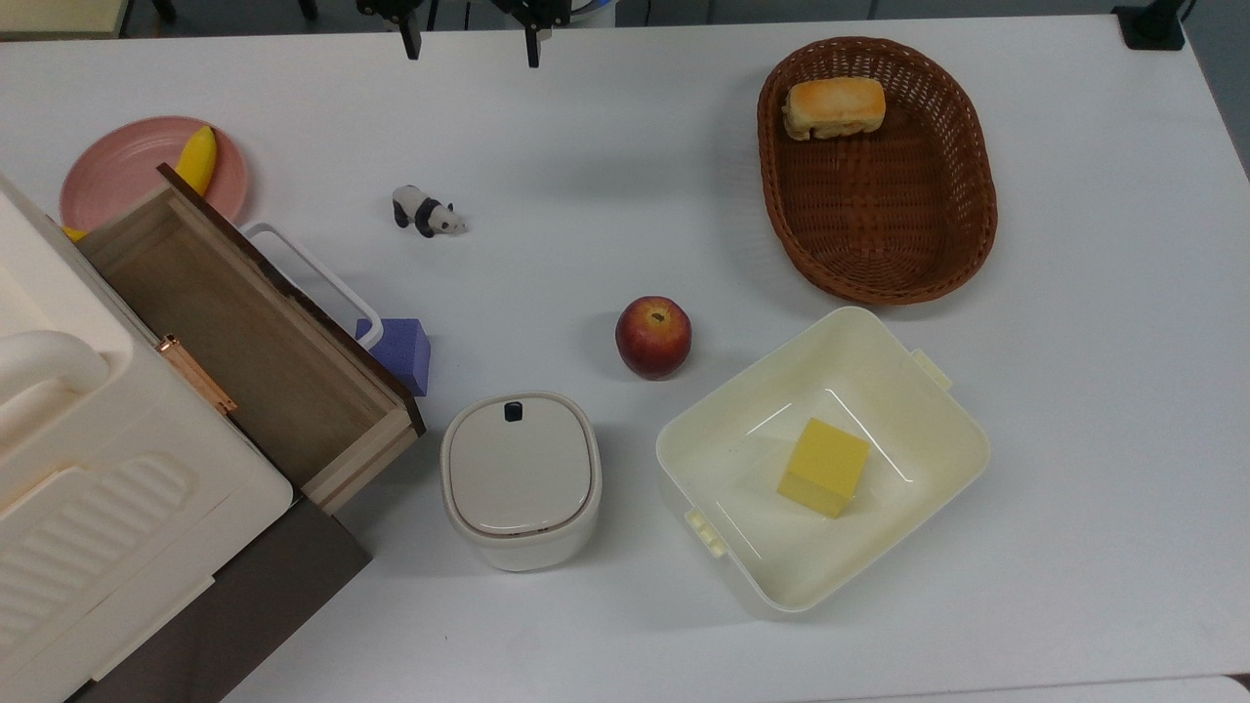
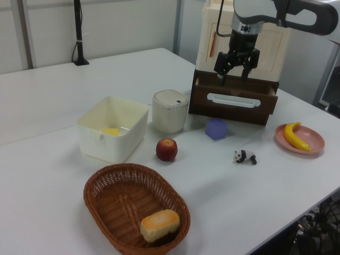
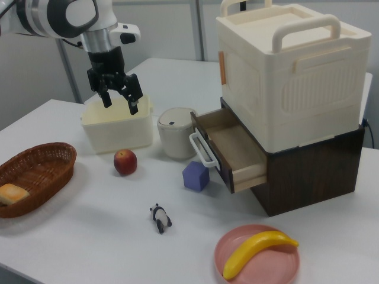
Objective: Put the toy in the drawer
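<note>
black-and-white, the toy (image 3: 160, 218) stands on the white tabletop (image 3: 89, 236) nearest in the right view, the purple block (image 3: 196, 176) and pulled-out drawer (image 3: 234, 150) beyond it, the gripper (image 3: 118, 96) hanging farther back, fingers apart and empty.

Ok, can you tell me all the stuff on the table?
Panda: one, black-and-white, on the table.
Drawer: one, wooden, pulled open.
Cabinet: one, cream over brown.
Block: one, purple, by the drawer.
Apple: one, red, mid-table.
Bin: one, cream, lidded.
Tub: one, cream.
Cube: one, yellow, in the tub.
Basket: one, brown.
Bread: one, in the basket.
Plate: one, pink.
Banana: one, yellow, on the plate.
Pincer: one, black, open, above the table.
</note>
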